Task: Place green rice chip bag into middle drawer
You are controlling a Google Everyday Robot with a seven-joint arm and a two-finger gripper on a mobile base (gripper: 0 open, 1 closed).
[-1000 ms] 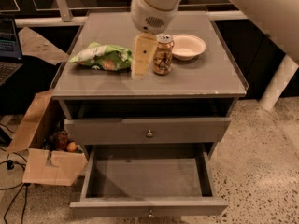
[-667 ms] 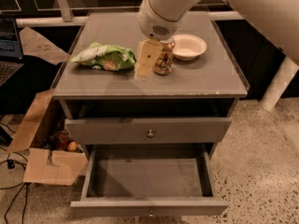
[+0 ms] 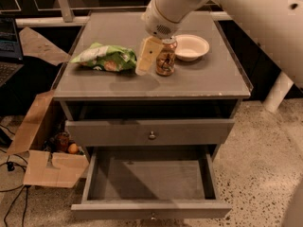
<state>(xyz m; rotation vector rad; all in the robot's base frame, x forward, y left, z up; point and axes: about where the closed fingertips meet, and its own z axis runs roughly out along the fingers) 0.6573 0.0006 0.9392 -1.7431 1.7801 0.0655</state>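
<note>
Approach step is judged in hand: the hand (image 3: pixel 146 60), its opening not discernible, is positioned beside the green rice chip bag (image 3: pixel 103 58); grasping is required next.

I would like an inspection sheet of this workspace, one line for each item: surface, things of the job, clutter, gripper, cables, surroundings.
Surface: grey cabinet top, carrying a bag, a can and a bowl.
Job's things: green chip bag lying on the left part of the top; lower drawer pulled out, nothing seen inside.
Clutter: drink can upright near the middle; white bowl just behind it to the right.
Gripper: gripper above the top, between bag and can, close to both.
Cables: black cables on the floor at the left.
Surroundings: open cardboard box left of the cabinet; upper drawer shut; speckled floor.
</note>
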